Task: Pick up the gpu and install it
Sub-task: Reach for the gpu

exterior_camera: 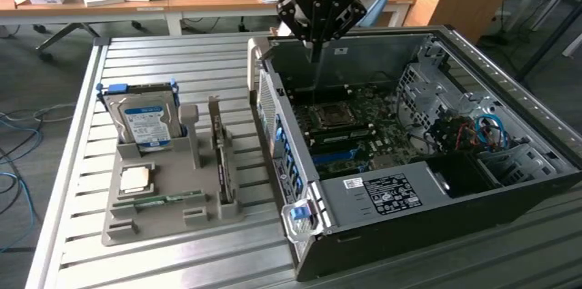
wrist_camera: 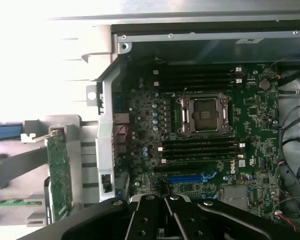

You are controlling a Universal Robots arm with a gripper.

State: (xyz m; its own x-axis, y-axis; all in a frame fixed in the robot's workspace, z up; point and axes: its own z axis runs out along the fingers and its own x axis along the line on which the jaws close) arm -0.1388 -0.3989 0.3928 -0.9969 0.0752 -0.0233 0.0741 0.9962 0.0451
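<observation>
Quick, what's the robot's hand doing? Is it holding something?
Hand: closed, holding nothing, hanging above the open computer case. The gpu stands in the grey holder.

1. Motherboard [wrist_camera: 215, 150] inside the computer case [exterior_camera: 364, 241]: white "DELL" mark, just beside the blue slot [wrist_camera: 190, 177].
2. End effector [exterior_camera: 314, 54], above the case: pale lettering, unreadable.
3. White label [exterior_camera: 386, 192] on the case: print too small.
</observation>
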